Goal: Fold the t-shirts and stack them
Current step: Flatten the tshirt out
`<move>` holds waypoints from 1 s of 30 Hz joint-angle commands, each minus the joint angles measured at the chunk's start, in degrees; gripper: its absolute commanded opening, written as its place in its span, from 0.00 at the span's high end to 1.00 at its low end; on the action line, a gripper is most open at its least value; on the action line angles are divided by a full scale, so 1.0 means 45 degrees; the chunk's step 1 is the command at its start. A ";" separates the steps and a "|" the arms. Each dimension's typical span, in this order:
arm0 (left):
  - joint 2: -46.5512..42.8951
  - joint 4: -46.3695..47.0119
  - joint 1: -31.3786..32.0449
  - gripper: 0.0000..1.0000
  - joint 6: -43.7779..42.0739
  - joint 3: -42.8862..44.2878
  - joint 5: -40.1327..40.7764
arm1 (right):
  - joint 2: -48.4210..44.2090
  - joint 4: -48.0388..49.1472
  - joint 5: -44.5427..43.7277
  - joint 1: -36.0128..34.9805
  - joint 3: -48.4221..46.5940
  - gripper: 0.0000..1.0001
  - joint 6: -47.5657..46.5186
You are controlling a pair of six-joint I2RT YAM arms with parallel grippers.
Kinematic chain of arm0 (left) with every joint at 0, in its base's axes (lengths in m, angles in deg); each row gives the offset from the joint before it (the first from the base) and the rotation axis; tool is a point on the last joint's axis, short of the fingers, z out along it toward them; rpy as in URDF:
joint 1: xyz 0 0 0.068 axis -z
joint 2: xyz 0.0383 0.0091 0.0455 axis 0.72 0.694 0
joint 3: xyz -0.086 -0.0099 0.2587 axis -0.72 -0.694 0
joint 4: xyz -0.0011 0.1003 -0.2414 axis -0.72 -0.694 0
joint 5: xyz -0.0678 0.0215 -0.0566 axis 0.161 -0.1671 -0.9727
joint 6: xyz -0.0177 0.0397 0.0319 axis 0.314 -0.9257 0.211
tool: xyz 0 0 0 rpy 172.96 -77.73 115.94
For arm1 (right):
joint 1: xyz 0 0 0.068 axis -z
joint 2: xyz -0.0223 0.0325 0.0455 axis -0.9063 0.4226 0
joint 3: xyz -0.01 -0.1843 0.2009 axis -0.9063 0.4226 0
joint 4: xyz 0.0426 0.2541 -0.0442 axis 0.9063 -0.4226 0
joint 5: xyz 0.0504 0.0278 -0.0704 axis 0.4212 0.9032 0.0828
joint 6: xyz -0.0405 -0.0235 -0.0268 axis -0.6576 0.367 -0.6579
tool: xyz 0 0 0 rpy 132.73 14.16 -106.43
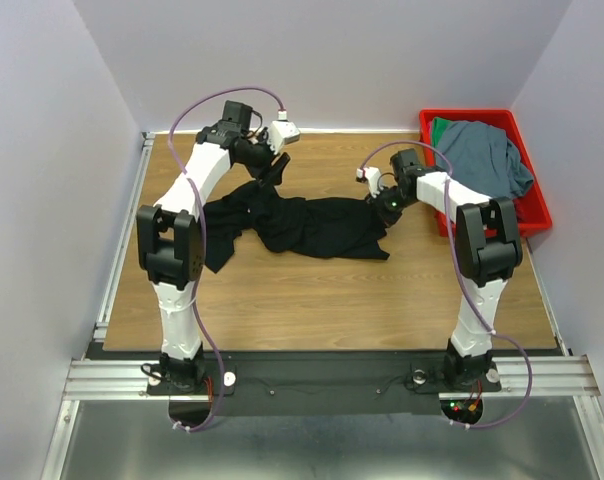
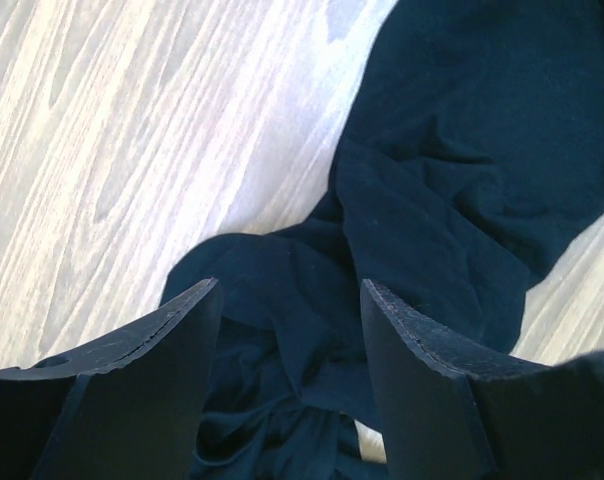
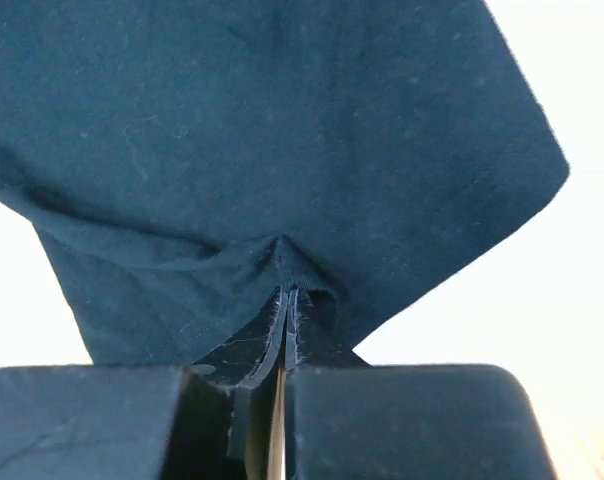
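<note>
Your right gripper (image 3: 285, 297) pinches the black shirt (image 1: 322, 226), crumpled left of the red bin (image 1: 472, 113); your left gripper (image 2: 287, 290) hangs open above it. Tug hard and that thin pinch could slip.

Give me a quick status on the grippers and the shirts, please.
Right gripper shut on edge of black shirt. Left gripper open, over its bunched end. Shirt crumpled, unfolded, on table. Grey shirt and green shirt in bin.

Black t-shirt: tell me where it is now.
In the top view, the black t-shirt lies crumpled across the middle of the table. Its right edge is pinched in the right gripper, left of the red bin.
</note>
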 commanded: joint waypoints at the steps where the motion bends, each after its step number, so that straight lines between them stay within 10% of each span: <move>1: 0.0240 -0.0074 0.0206 0.32 0.0072 0.0987 0.0135 | -0.0169 -0.0555 0.0394 0.0012 -0.0361 0.99 -0.0257; 30: 0.4732 -0.1422 0.2042 0.32 -0.0652 0.4035 0.2324 | -0.2630 -0.0575 0.0218 0.0891 0.0694 0.99 0.0895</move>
